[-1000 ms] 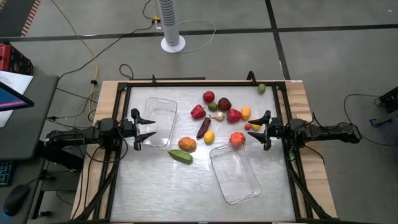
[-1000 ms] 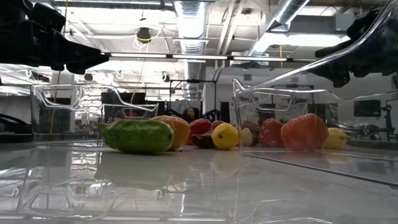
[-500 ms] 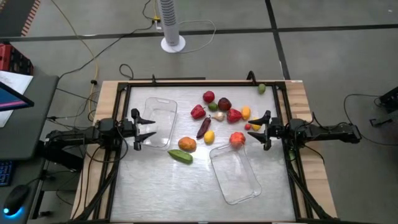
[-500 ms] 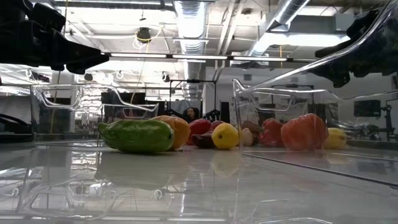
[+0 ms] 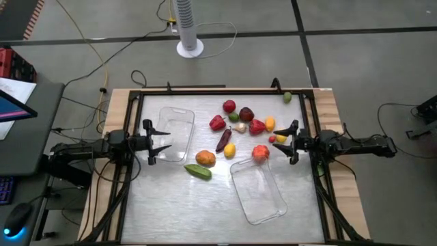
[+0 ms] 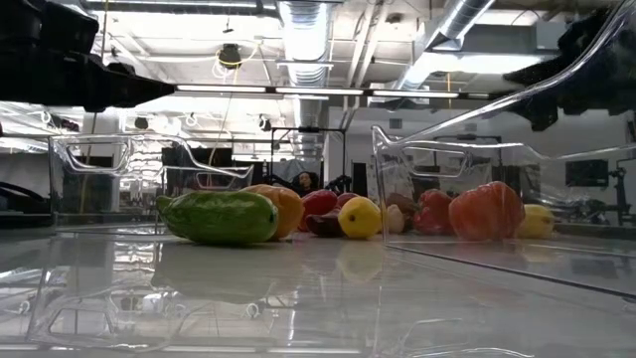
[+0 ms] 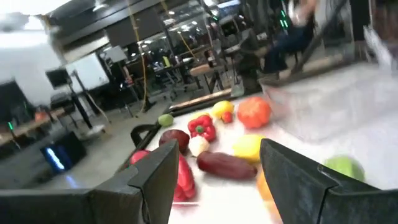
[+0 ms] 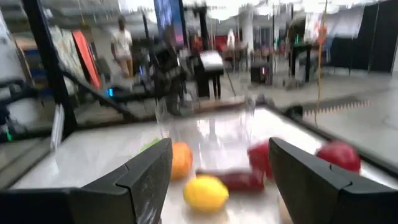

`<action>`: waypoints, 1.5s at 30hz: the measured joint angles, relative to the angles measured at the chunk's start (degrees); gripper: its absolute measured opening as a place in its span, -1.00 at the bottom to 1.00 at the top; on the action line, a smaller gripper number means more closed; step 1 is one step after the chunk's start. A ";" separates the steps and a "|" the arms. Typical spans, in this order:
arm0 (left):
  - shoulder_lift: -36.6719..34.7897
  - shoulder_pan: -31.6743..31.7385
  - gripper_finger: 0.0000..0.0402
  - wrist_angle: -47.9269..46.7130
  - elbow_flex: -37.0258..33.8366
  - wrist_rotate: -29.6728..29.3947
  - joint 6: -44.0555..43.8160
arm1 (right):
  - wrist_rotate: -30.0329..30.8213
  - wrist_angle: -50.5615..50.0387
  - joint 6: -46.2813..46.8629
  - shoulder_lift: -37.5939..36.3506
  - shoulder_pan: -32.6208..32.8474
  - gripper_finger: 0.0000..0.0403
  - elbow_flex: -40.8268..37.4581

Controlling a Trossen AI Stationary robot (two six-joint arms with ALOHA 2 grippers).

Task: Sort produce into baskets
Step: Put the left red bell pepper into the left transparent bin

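The produce lies loose in the middle of the table: a green cucumber-like piece point(image 5: 198, 171), an orange piece point(image 5: 205, 158), a yellow lemon point(image 5: 229, 150), a maroon eggplant point(image 5: 223, 139), red pieces point(image 5: 257, 126), a pale garlic point(image 5: 240, 127) and a red-orange fruit point(image 5: 260, 152). One clear basket point(image 5: 175, 133) stands at the left. The other point(image 5: 258, 190) stands near the right, slanted. My left gripper point(image 5: 160, 140) is open beside the left basket's left side point(image 7: 214, 186). My right gripper point(image 5: 285, 141) is open just right of the produce point(image 8: 227, 186). Both are empty.
A small green fruit point(image 5: 287, 97) lies on the table at the far right corner, inside the black frame point(image 5: 225, 90). A small red and a small yellow piece point(image 5: 276, 139) lie right by my right gripper's fingertips. Bare table surface lies at the near left point(image 5: 171, 212).
In the low view my right arm's dark shape has gone up a little. The produce and both baskets have kept still.
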 joint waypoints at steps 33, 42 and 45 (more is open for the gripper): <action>11.26 -0.01 0.07 18.41 10.00 -6.55 -36.81 | -2.96 -5.56 -3.17 33.39 -9.54 0.45 21.85; 32.19 0.01 0.07 17.44 30.14 -11.39 -18.41 | -6.28 -16.56 -8.23 62.63 -16.48 0.45 43.95; 35.20 -0.01 0.07 12.77 34.26 -6.34 -14.04 | -6.39 -20.26 -10.87 69.70 -17.33 0.47 50.02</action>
